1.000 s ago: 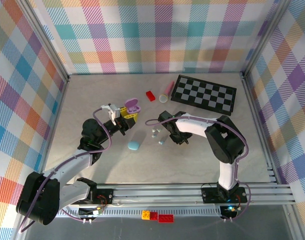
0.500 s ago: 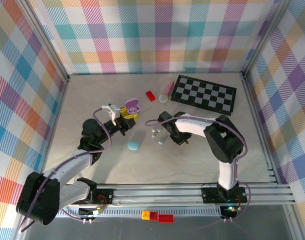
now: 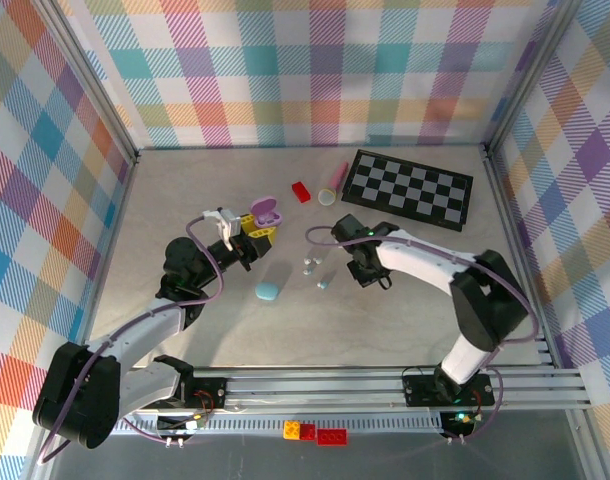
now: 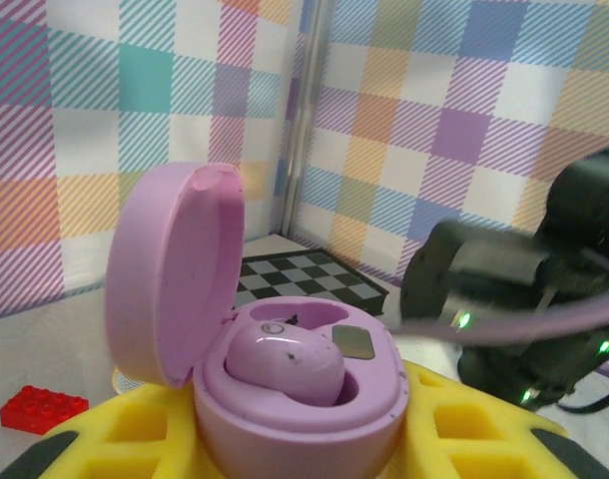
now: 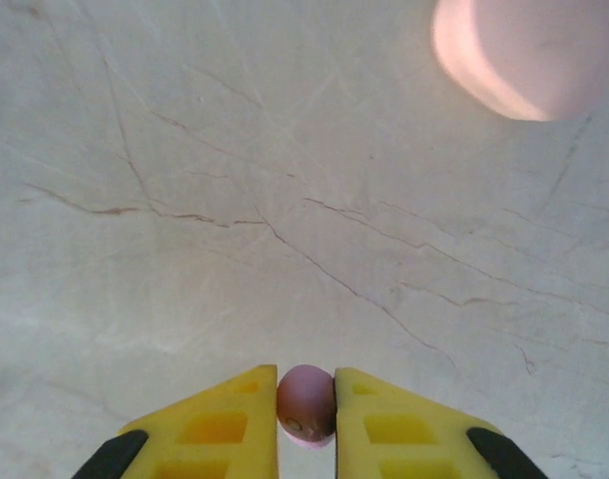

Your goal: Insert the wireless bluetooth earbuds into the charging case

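The left end effector point(image 3: 257, 230) is gripping the purple charging case point(image 3: 266, 210) left of the bench point(image 3: 315, 330) centre. The case is raised with its lid tipped open, so the wells are facing the other arm. The right end effector point(image 3: 369, 274) is pointing down near the bench centre, well apart from the case. Its opening cannot be read from this view. A few small loose pale pieces point(image 3: 307, 265) and a closed teal case point(image 3: 268, 291) are lying between the arms.

Left wrist view: yellow fingers point(image 4: 454, 429) are clamping the case body from both sides, which is holding it upright. The seated purple earbud point(image 4: 285, 364) is occupying the near well. The well behind it appears empty and is judged to be the target.

Right wrist view: the yellow fingers point(image 5: 225, 429) are almost closed, pinching the second purple earbud point(image 5: 306, 399) at their tips, with the bench surface beneath. The tip pinch is leaving the bud's end exposed, which should ease seating it in the well.
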`<state>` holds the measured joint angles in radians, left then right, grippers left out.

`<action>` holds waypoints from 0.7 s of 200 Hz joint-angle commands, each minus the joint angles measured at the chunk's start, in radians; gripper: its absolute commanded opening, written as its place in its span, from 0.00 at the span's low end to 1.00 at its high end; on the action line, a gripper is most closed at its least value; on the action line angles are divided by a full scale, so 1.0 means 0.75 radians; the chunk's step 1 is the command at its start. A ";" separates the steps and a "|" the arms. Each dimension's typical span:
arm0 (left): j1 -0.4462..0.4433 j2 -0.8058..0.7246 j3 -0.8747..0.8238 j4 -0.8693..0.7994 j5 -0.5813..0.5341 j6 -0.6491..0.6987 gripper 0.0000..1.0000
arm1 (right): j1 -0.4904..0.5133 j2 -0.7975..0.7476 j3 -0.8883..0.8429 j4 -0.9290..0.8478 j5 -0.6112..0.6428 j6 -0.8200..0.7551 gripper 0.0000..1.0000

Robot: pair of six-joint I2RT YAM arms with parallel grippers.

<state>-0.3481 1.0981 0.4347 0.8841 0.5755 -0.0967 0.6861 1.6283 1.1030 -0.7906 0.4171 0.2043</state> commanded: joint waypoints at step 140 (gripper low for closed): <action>-0.314 0.296 0.322 -0.154 0.186 0.241 0.34 | -0.086 -0.668 0.241 0.032 -0.863 0.218 0.17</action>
<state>-0.5549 1.2892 0.6178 0.7605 0.6468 0.0536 0.6300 1.1538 1.2495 -0.7876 -0.0811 0.3405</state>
